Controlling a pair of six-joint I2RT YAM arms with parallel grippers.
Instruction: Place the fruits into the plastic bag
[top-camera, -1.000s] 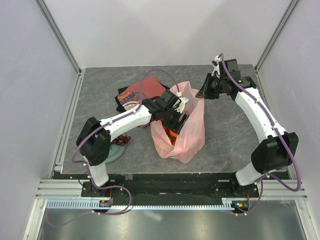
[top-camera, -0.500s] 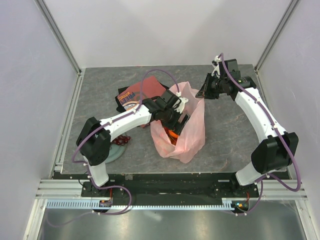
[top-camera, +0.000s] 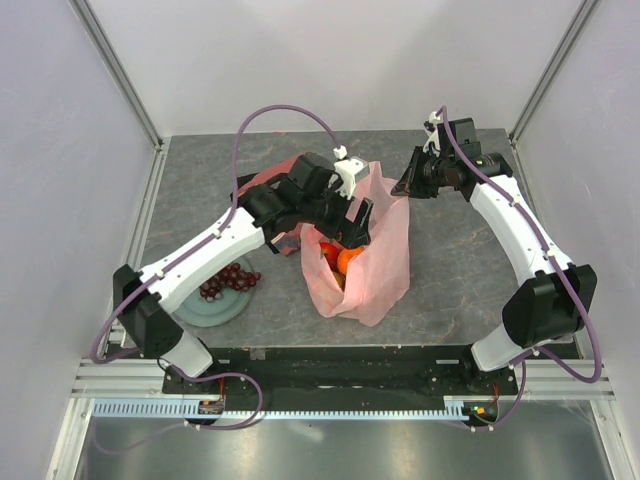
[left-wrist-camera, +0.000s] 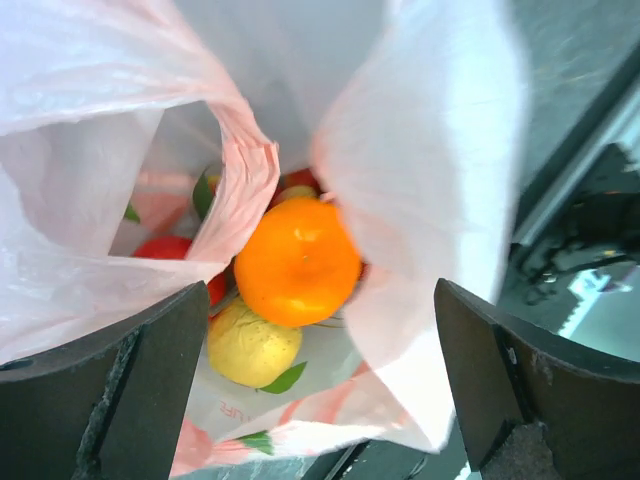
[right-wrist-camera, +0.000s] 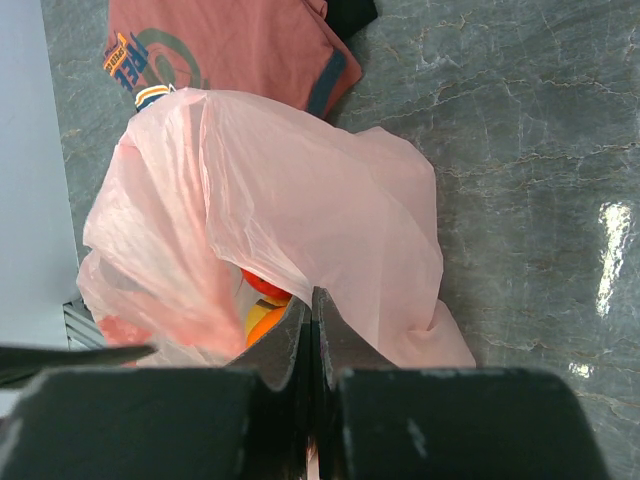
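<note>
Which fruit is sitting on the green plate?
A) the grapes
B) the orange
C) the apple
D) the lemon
A: the dark grapes lie on the plate, while the orange and the yellow lemon sit inside the pink bag.

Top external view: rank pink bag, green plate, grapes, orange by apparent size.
1. pink plastic bag, by far the largest
2. pale green plate, partly hidden
3. grapes
4. orange, only partly visible in the bag mouth, so its rank against the grapes is less sure
</note>
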